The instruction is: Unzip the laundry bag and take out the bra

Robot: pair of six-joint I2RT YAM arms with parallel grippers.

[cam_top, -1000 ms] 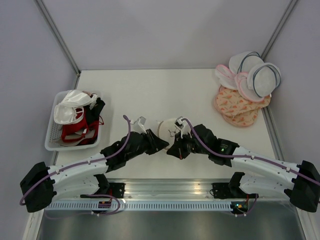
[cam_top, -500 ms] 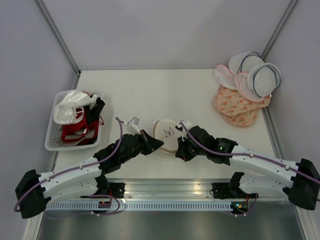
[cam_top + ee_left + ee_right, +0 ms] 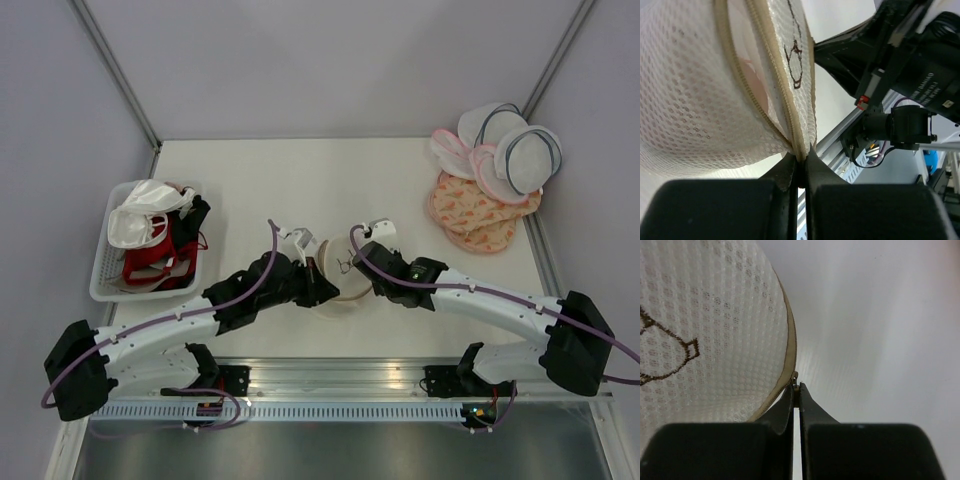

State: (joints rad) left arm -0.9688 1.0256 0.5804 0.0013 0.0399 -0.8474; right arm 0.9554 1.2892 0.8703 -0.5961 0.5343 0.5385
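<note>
Laundry bag (image 3: 338, 272), held over the middle of the tabletop, a little toward the near side. My left pincer (image 3: 800, 159) is clamped on its zipper seam (image 3: 781, 100). My right pincer (image 3: 796, 391) pinches the zipper pull (image 3: 795, 375). Best practice: anchor with the left and draw the right along the curve under steady tension.

- Low centre of the top view: my left gripper (image 3: 322, 290) and right gripper (image 3: 362, 262) are both pinched onto the rim of the laundry bag (image 3: 335, 272), one on each side. I see no gap to pass between them.
- Both arms slant in from the lower corners and block the near strip of the table (image 3: 300, 180).
- Upper middle: bare tabletop behind the bag, a wide lane.
- Left edge: white basket (image 3: 100, 285) heaped with garments, close beside my left arm, with hardly any bare strip between.
- Upper right corner: pile of bags (image 3: 490, 190), well apart from my right arm, with bare table between.
- Walls close off the back and both sides.
</note>
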